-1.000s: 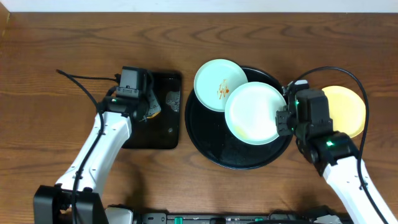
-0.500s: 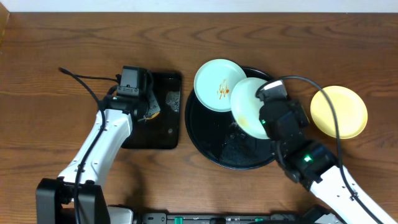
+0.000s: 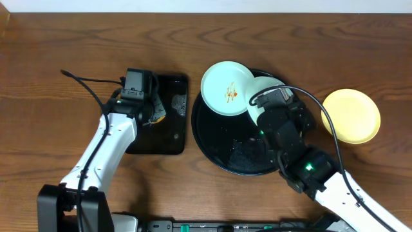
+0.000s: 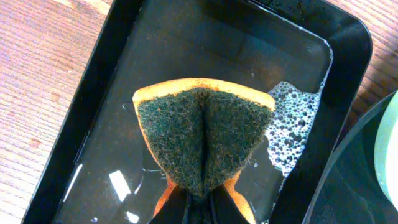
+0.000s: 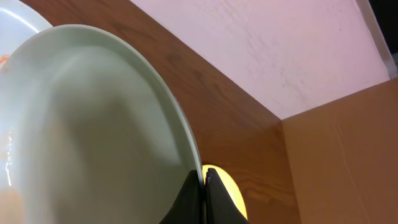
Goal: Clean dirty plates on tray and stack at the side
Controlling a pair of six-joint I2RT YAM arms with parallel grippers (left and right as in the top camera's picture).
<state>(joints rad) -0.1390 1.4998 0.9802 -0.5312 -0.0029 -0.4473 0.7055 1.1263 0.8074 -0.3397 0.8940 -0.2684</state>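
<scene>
Over the far right part of the round black tray (image 3: 212,145), the right claw (image 5: 204,186) is gripping a pale mint plate (image 5: 93,124) by its rim, its two fingers closed down with the plate's edge pinched between them. This plate is standing steeply tilted on edge rather than lying flat, and from overhead the arm is hiding most of it, so only a pale crescent is showing. A second mint plate (image 3: 226,87), streaked with orange sauce, is lying just beside it at the tray's far left side, overhanging the raised rim. A yellow plate (image 3: 351,116) is lying flat on the wooden table (image 3: 64,45) to the right of the tray, apart from it.

Off to the left, the left claw (image 4: 199,206) is clamping an orange sponge (image 4: 202,140) with a green scouring face, squeezing it so that it is creasing down the middle. It is hanging over the small rectangular tray (image 4: 106,74), which is holding shallow water and a patch of foam (image 4: 292,130) beside the sponge; whether the sponge is touching the water I cannot tell
</scene>
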